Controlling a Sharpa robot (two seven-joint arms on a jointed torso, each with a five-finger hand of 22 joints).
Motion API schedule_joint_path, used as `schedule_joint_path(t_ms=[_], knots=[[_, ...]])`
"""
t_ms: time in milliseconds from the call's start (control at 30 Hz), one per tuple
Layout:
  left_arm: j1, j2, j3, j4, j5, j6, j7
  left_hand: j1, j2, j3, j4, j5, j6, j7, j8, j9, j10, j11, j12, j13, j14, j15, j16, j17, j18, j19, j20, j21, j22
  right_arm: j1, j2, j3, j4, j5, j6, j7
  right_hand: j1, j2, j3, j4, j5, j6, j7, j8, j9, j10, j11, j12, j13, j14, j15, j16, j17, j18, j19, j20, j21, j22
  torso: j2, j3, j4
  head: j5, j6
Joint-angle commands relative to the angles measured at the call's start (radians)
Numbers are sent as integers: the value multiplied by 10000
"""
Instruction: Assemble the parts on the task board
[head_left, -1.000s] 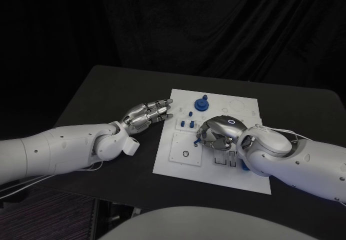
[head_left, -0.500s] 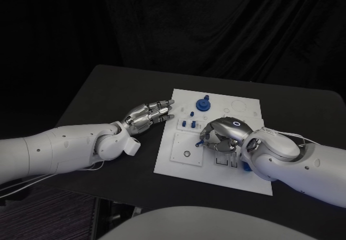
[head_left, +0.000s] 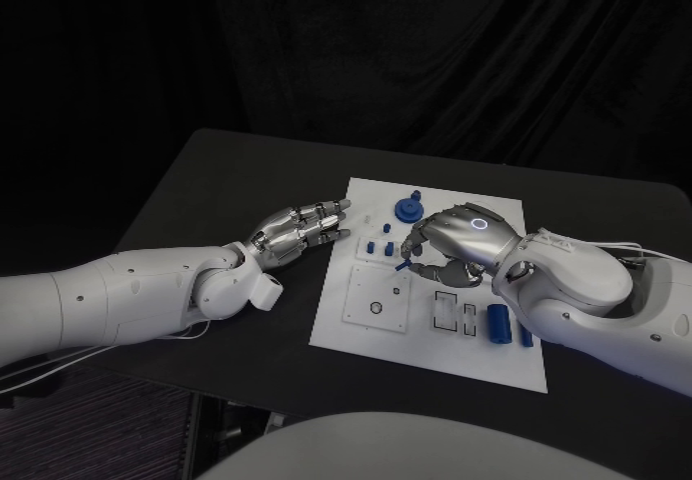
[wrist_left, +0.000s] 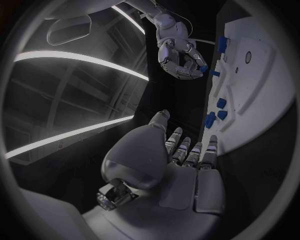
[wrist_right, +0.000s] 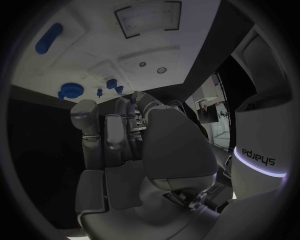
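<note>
The white task board (head_left: 433, 350) lies in the middle of the black table. My right hand (head_left: 454, 245) hovers over the board's middle, fingers curled, and pinches a small blue peg (head_left: 402, 267) at its fingertips; the left wrist view shows that hand (wrist_left: 180, 54) with the peg (wrist_left: 203, 68). My left hand (head_left: 300, 228) holds nothing, its fingers stretched toward the board's left edge. A round blue part (head_left: 408, 209) stands at the board's back, and small blue pieces (head_left: 378, 245) lie beside it. Two blue cylinders (head_left: 499, 322) lie near the right front.
A square inset plate (head_left: 378, 300) with a hole sits at the board's front left. Rectangular slots (head_left: 456, 312) lie beside the cylinders. Bare black table (head_left: 216, 180) surrounds the board, and its edges drop off at left and front.
My right hand has moved up and back across the board, taking the small peg with it and uncovering the blue cylinders. The left hand has stayed put.
</note>
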Motion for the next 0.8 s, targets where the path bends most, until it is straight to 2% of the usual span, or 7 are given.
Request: schedule_joint_path(t_ms=[33, 233, 433, 633, 667, 733, 800], knots=[[-13, 24, 9, 12, 58, 86, 485, -27, 98, 15, -30, 62, 0, 50, 62, 9, 39, 35, 40, 16, 8, -29, 57, 9, 131, -19, 54, 47, -5, 111, 39, -3, 161, -1987, 1105, -712, -2, -75, -62, -38, 35, -12, -53, 46, 55, 158, -97, -23, 13, -50, -1, -93, -42, -55, -78, -72, -93, 1073, 5, -16, 3, 48, -1], [-13, 63, 10, 1, 58, 104, 473, -39, 86, 17, -40, 56, 0, 46, 62, 9, 42, 50, 44, 15, 1, -45, 54, 7, 139, -20, 52, 46, -13, 201, 291, -4, 185, -3233, 1844, -855, -29, -122, -76, -96, 201, 130, -119, 142, 179, 307, -187, -43, 36, -125, 28, -224, -195, -23, -198, -87, -350, 1017, 3, -15, -2, 102, -1], [-13, 112, 10, -32, 58, 130, 466, -44, 85, 17, -40, 55, -5, 47, 61, 8, 43, 53, 45, 15, -1, -49, 53, 6, 142, -24, 52, 44, -27, 222, 601, -4, 132, -4349, 2257, -1053, -71, -191, -79, -181, 325, 253, -176, 225, 316, 450, -232, -120, 63, -252, 38, -403, -388, 16, -361, -76, -666, 953, 0, -12, -11, 165, -1], [-13, 134, 10, -29, 58, 88, 588, -67, 80, 38, -67, 55, 105, 116, 89, 28, 102, 44, 112, 29, 45, -86, 75, 21, 173, 0, 46, 58, 19, 201, 794, -4, 89, -4716, 2506, -1199, -132, -267, -71, -235, 188, 194, -185, 178, 380, 462, -243, -265, 73, -404, 54, -587, -577, 52, -529, -58, -971, 893, 18, -2, 16, 129, -1], [-13, 133, 10, -17, 58, 57, 637, -81, 69, 77, -130, 60, 198, 117, 115, 44, 284, 118, 308, 73, 166, -122, 133, 57, 220, 43, 55, 83, 67, 188, 802, -4, 82, -4736, 2486, -1206, -159, -269, -71, -233, 121, 189, -187, 169, 395, 468, -250, -292, 80, -428, 53, -620, -614, 58, -555, -54, -1022, 883, 15, -2, 19, 143, -1], [-13, 125, 10, 28, 58, -80, 800, -103, 47, 132, -194, 79, 391, -34, 160, 72, 828, 499, 932, 209, 541, -161, 316, 163, 296, 262, 82, 198, 339, 157, 803, -4, 67, -4695, 2367, -1203, -209, -275, -77, -221, 57, 157, -185, 143, 405, 471, -253, -324, 89, -417, 51, -605, -597, 47, -535, -50, -963, 898, 17, -3, 21, 154, -1], [-14, 104, 10, 88, 58, -226, 970, -87, -11, 230, -224, 176, 745, 23, 222, 110, 1629, 711, 1973, 409, 2084, -56, 1258, 558, 265, 1520, 126, 865, 1583, 134, 782, -4, 61, -4603, 2201, -1202, -261, -257, -76, -203, 17, 153, -186, 129, 424, 516, -289, -327, 117, -396, 37, -585, -577, 41, -518, -48, -933, 906, 19, 1, 12, 184, -1]])
